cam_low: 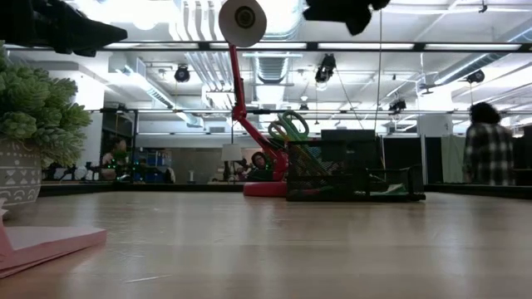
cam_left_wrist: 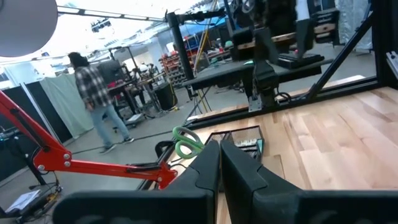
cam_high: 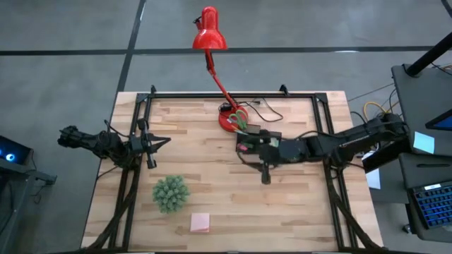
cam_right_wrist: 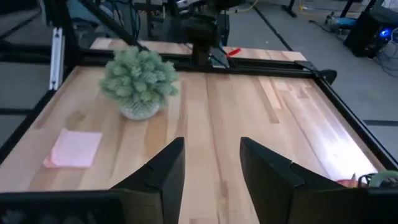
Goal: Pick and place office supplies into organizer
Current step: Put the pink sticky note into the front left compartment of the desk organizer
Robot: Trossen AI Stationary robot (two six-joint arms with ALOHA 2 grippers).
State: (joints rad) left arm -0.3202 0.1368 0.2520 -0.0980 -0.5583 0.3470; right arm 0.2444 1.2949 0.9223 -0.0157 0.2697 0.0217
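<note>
The black organizer (cam_low: 353,183) stands at the table's far middle, next to the red lamp's base. Green-handled scissors (cam_low: 288,129) stand upright in it, handles up; they also show in the left wrist view (cam_left_wrist: 186,142). A pink sticky-note pad (cam_high: 200,223) lies flat near the front edge and shows in the right wrist view (cam_right_wrist: 76,148). My right gripper (cam_right_wrist: 211,149) hovers open and empty high over the organizer (cam_high: 254,134), pointing toward the table's left. My left gripper (cam_left_wrist: 221,155) waits shut at the table's left side (cam_high: 150,144), level and well above the table.
A fuzzy green plant in a pot (cam_high: 171,192) stands front left, near the pink pad. The red desk lamp (cam_high: 210,32) rises from its base (cam_high: 229,121) at the far middle. A black frame (cam_high: 233,94) runs round the table. Bare wood lies between plant and organizer.
</note>
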